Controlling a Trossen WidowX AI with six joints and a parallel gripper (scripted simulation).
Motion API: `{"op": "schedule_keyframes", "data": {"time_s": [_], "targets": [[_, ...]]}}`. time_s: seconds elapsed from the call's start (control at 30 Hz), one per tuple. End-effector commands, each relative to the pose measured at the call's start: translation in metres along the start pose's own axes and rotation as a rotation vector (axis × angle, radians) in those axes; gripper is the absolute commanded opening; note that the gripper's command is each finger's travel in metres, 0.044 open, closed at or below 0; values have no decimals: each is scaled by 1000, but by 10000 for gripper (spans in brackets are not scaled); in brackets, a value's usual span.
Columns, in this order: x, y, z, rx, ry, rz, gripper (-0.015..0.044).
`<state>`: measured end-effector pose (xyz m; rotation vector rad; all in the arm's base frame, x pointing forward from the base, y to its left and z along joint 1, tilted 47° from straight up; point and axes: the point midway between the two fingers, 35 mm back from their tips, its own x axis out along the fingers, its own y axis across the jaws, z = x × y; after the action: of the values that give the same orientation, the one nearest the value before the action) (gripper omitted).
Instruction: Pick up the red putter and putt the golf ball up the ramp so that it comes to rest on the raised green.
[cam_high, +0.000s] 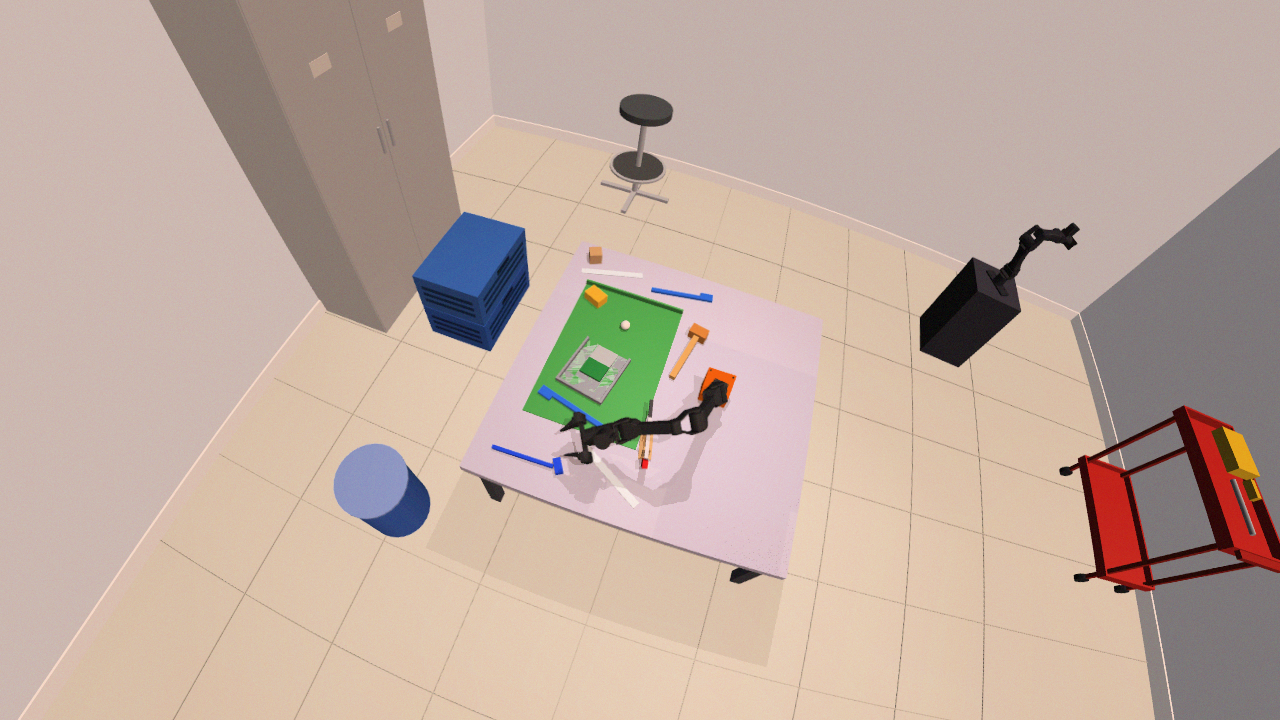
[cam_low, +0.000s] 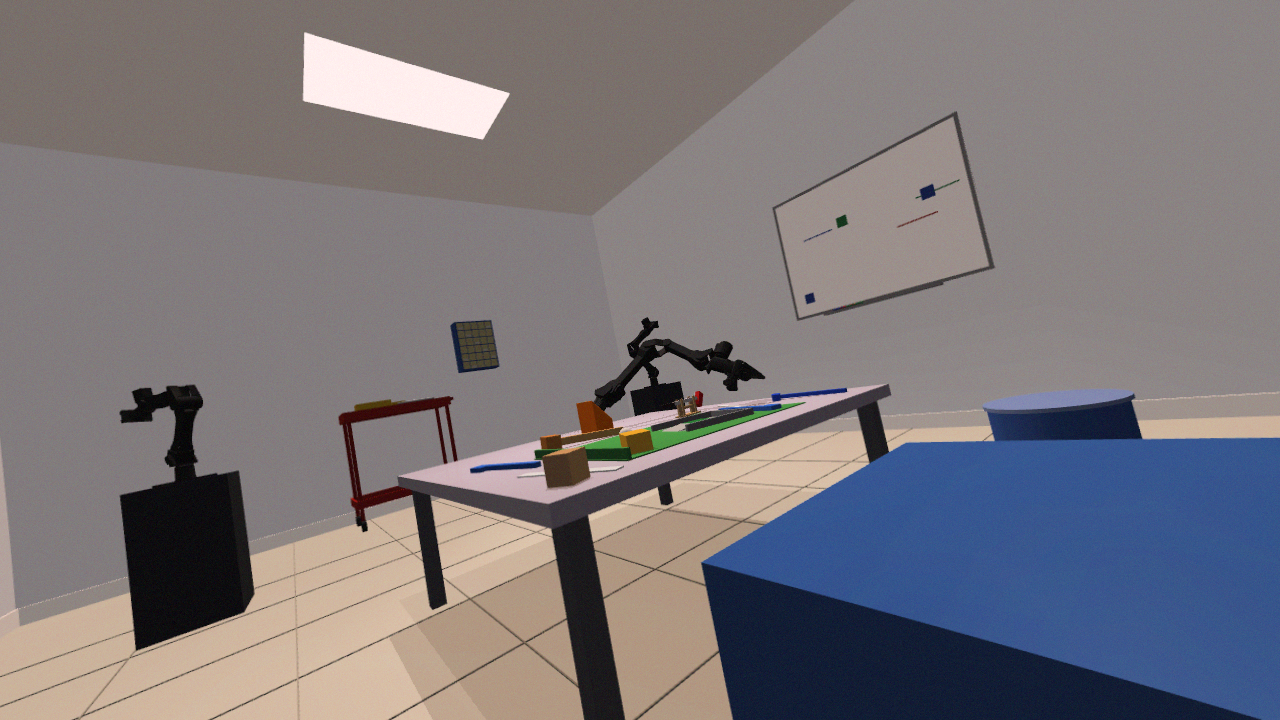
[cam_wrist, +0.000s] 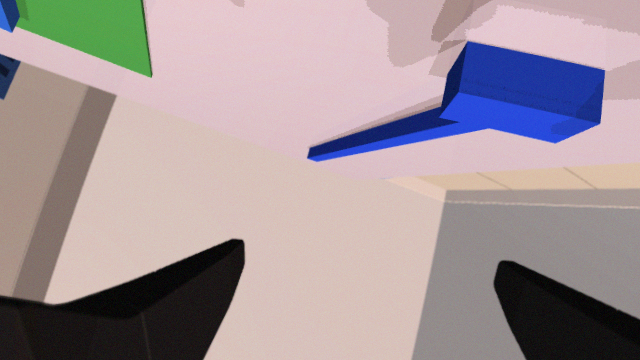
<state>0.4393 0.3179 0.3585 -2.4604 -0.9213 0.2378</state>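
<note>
The red putter's red head (cam_high: 644, 463) (cam_low: 699, 397) shows at a small wooden rack (cam_low: 686, 405); the arm partly covers the putter from above. The white golf ball (cam_high: 625, 325) lies on the green mat (cam_high: 657, 344) (cam_wrist: 110, 35). The grey ramp piece (cam_high: 611, 354) with its dark green raised green (cam_high: 594, 368) stands on the mat, away from the ball. My gripper (cam_high: 563, 442) (cam_low: 750, 381) (cam_wrist: 369, 262) is open and empty, raised above the table near the mat's near edge, to the left of the red head in the top view. The putter is not visible in the wrist view.
A blue putter (cam_high: 528, 456) (cam_wrist: 520, 102) lies below the gripper; another (cam_high: 568, 404) lies on the mat beside the ramp. A third blue putter (cam_high: 680, 293), an orange mallet (cam_high: 684, 356), a yellow-orange block (cam_high: 596, 296) and a brown cube (cam_high: 595, 255) are farther back.
</note>
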Motion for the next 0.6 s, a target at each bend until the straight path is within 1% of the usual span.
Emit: {"op": "schedule_keyframes", "data": {"time_s": [0.0,0.13,0.3,0.43,0.57], "targets": [[-22,62,41,116,-249,122,440],[-51,106,77,260,-438,232,440],[-103,147,117,503,-654,376,440],[-152,165,143,743,-804,486,440],[-202,167,161,1025,-929,585,440]]}}
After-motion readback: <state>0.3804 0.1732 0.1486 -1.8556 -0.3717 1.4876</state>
